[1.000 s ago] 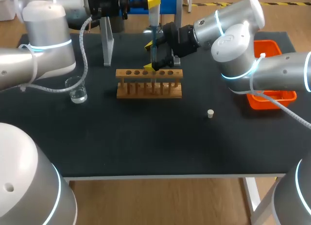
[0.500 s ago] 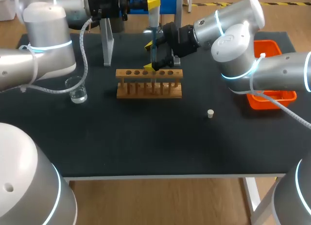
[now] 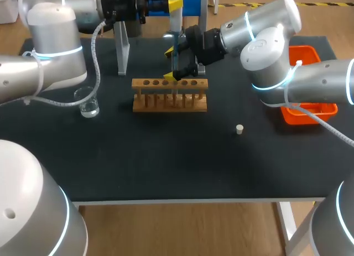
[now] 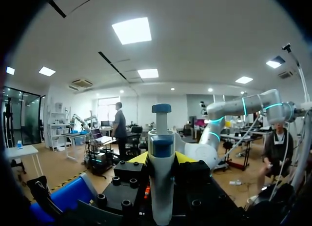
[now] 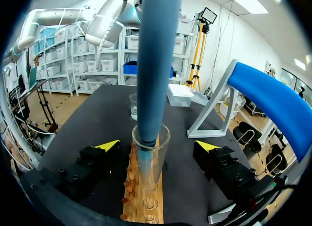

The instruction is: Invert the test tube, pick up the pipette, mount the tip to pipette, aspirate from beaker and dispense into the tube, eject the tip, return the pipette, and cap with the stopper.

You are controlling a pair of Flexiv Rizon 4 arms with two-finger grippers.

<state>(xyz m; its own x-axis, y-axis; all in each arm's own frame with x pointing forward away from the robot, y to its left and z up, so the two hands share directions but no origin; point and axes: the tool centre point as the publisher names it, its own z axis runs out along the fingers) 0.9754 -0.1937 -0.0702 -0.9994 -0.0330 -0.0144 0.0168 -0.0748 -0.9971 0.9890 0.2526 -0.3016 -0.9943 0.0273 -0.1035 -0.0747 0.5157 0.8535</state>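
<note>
Nothing is seen to have shifted since the earlier frames: both arms and every item are found in the same positions.

The test tube is stood upright, mouth up, in a hole of the wooden rack near the middle of the desk. The blue tip of the pipette is lowered into the tube mouth, so that liquid is delivered inside the glass and not over the rack. The dispensing step is judged to be in hand.

The pipette is clamped upright by the left jaws, which are closed on its white body below the blue plunger. By this grip the tip is held plumb over the tube. The right jaws are spread wide, one finger at each side of the tube and neither touching it. They are judged to be posted there as a guard, ready to steady the glass.

The beaker is stood off the rack's left end, well apart from the tube. The stopper is laid on bare desk to the rack's right, at hand for capping. The orange bin is set at the right edge, presumably for the ejected tip. The blue pipette stand is placed behind the rack for the pipette's return.
</note>
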